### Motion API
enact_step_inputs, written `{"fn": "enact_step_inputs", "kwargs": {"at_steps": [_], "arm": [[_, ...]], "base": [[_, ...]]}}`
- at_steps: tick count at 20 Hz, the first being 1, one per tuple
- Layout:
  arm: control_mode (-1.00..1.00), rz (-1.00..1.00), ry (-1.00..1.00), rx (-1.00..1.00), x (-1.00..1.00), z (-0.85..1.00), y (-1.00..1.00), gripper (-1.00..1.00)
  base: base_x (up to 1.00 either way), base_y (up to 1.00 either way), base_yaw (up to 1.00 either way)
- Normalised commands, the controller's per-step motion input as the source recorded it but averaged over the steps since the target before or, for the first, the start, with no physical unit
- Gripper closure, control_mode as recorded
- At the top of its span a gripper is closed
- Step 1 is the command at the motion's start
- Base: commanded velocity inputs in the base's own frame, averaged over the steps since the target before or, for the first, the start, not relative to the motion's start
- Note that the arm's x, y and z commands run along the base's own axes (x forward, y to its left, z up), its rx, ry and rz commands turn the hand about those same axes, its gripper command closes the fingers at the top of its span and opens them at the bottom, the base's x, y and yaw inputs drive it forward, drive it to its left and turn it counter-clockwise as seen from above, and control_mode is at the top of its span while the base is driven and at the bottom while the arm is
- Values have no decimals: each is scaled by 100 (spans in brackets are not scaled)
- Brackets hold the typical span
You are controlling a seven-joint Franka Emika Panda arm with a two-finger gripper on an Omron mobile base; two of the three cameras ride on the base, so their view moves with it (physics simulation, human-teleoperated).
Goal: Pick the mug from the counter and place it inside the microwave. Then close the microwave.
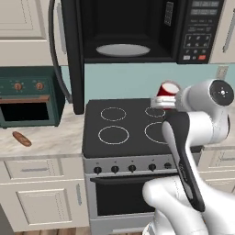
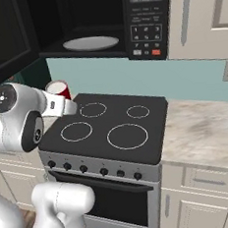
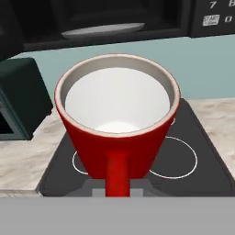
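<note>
Red and glossy, the small cylindrical mug with a white inside [image 3: 118, 124] sits in our claw [image 3: 117, 186], held aloft above the black glass stovetop with white ring burners [image 1: 124, 128], its handle facing the hand camera and its open mouth tilted toward the camera. We see the claw's jaws closed around the mug's handle in the hand view, though the fingertips themselves are mostly hidden under the cup. From the left base view the mug [image 1: 168, 90] hangs over the back right burner, just beside our white arm's wrist; from the right base view it [image 2: 58, 89] shows at the stove's far left edge, below the open cavity. The large black over-range microwave [image 1: 137, 32] stands with its dark door [image 1: 73, 55] swung wide to the left, the round white turntable plate [image 1: 123, 50] bare inside and the button panel [image 1: 201, 32] at its right. On the beige-white marbled stone tabletop [image 1: 55, 137] to the left stand a dark green toaster oven with copper knobs [image 1: 30, 96] and a brown baguette-like bread [image 1: 21, 138].
</note>
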Motion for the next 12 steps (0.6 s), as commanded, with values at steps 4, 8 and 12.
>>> {"fn": "enact_step_inputs", "kwargs": {"at_steps": [4, 8, 12], "arm": [[-100, 3, -22, 4, 47, 62, 0, 100], [-100, 2, -16, 1, 47, 59, 0, 100], [-100, 0, -7, 0, 31, 54, 0, 100]], "base": [[0, 0, 0], [0, 0, 0], [0, 0, 0]]}}
